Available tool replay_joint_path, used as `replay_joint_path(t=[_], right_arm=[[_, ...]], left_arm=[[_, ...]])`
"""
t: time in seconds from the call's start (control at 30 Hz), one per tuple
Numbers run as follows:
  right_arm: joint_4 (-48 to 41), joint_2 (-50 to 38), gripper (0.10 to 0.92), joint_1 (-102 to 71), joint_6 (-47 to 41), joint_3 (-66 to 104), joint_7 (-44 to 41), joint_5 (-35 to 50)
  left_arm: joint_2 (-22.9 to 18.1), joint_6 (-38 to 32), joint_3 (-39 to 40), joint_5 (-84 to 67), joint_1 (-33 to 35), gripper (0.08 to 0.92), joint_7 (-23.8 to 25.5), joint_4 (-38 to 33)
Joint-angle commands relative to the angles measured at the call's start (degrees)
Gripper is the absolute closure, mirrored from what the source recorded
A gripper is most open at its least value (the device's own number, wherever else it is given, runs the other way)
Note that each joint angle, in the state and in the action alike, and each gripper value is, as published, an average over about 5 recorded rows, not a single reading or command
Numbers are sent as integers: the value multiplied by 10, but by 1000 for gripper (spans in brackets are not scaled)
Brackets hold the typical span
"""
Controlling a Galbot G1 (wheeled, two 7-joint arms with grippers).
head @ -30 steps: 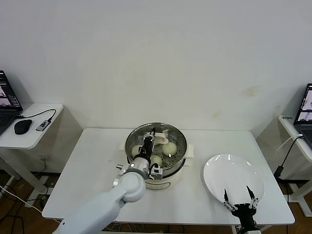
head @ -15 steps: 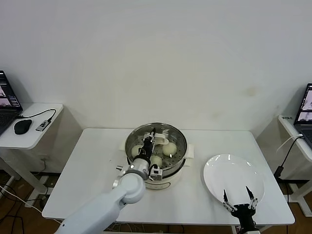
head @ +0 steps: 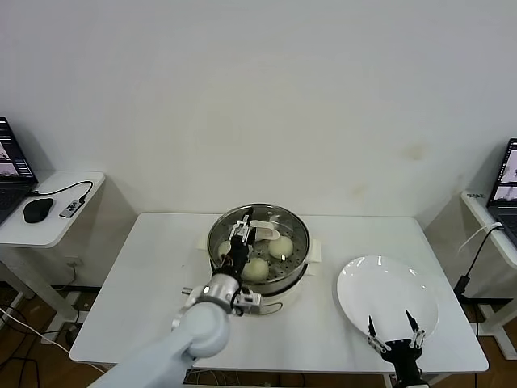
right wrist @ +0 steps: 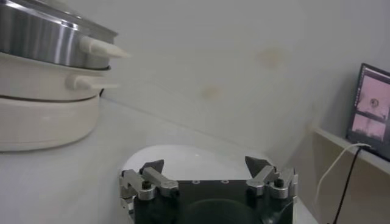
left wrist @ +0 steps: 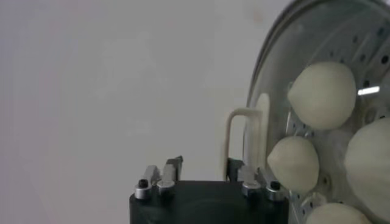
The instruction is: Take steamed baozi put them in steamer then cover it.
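Glass cover [head: 260,236] sits on the steamer [head: 279,279] with 4 baozi [head: 280,246] underneath. Left gripper [head: 239,231] hangs above it, jaws spread, holding nothing. Right gripper [head: 393,329] idles wide by the plate [head: 386,284].

Steamer [head: 258,246] is capped by cover [head: 271,230], blocking top entry. White plate [head: 388,299] occupies the table's [head: 153,275] right; left side bare
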Motion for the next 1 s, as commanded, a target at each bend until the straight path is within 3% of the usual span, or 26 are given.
replay_joint_path(t=[0.03,0.13,0.23,0.37,0.47,0.67,1.0], right_arm=[[-1,0,203,-2,3,-2,0,-4],[-2,0,203,-3,5,-8,1,-6],[-1,0,203,-4,10,-17,2,-6],[10,-6,203,-8,15,-34,2,7],[23,-21,203,-15,15,-47,0,31],[49,-80,203,-44,0,-74,-17,101],[65,-115,203,-82,-21,-91,-27,138]], left_arm=[[44,-47,-66,-51,180,309,-34,-179],[46,-82,-136,-94,264,228,-57,-220],[28,-173,-248,-200,381,186,-94,-232],[-34,-331,-424,-407,502,178,-120,-209],[-75,-369,-499,-529,565,177,-141,-202],[-104,-384,-504,-692,659,177,-160,-185],[-150,-405,-458,-703,664,177,-141,-116]])
